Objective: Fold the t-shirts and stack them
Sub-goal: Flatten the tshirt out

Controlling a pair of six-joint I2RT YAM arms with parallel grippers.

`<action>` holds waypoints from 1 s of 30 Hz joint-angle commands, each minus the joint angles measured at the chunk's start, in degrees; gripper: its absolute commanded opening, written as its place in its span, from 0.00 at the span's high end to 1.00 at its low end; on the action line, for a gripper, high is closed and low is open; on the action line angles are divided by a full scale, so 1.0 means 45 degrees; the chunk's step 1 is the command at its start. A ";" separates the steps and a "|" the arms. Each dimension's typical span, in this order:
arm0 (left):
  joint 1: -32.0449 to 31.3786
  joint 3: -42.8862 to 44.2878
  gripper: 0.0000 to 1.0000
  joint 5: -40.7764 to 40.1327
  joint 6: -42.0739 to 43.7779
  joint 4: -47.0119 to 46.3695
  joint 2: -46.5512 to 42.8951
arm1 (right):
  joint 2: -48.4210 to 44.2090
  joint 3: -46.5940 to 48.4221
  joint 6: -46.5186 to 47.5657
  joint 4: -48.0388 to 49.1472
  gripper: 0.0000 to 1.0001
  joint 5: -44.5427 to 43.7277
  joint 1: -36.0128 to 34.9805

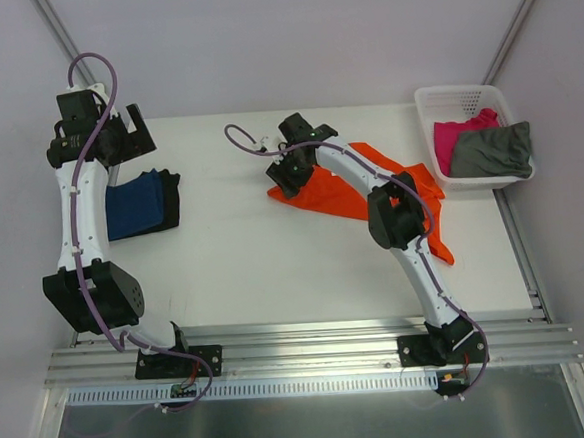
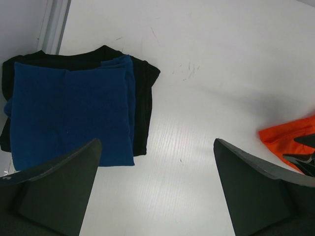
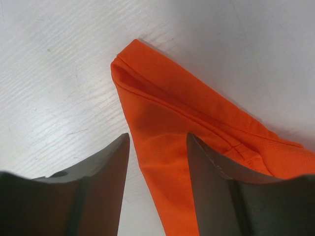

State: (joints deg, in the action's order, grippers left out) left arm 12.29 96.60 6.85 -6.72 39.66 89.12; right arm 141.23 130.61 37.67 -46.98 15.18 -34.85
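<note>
Working bright orange cloth t-shirt, spread crumpled mid white worktop, right pincer half-open astride its corner, left pincer gaping empty near folded blue t-shirt. Close squarely on the hem, catch both layers.

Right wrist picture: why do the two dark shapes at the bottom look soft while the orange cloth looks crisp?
Right wrist view: those are the right fingers, very near the lens, so out of focus; the bright orange cloth t-shirt shows sharp seams. Left wrist view: the left fingers are equally soft-edged.
</note>
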 commanded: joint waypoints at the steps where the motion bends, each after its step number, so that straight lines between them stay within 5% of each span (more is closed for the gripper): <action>1: -0.0115 -0.0098 0.01 -0.0038 0.0146 -0.0219 -0.0605 | -0.0056 -0.0020 -0.0051 -0.0184 0.48 0.0006 0.0030; 14: -0.0134 -0.0177 0.01 0.0020 0.0146 -0.0239 -0.0586 | 0.0393 0.0097 0.0339 0.0283 0.40 -0.0951 -0.0146; 16: -0.0134 -0.0216 0.01 0.0040 0.0165 -0.0239 -0.0606 | 0.0568 0.0176 0.0514 0.0323 0.45 -0.1165 -0.0165; 21: -0.0115 -0.0294 0.01 0.0020 0.0185 -0.0239 -0.0606 | 0.0144 0.0137 0.0438 0.0731 0.99 -0.2333 -0.0166; 30: -0.0115 -0.0002 0.01 0.0137 -0.0147 -0.0336 -0.0157 | -0.1890 0.2125 0.0165 0.0558 0.99 -0.2300 -0.0399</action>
State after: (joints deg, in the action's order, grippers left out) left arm 12.29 95.61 6.90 -6.79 39.62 89.08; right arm 143.00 133.21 39.44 -44.86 4.82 -35.51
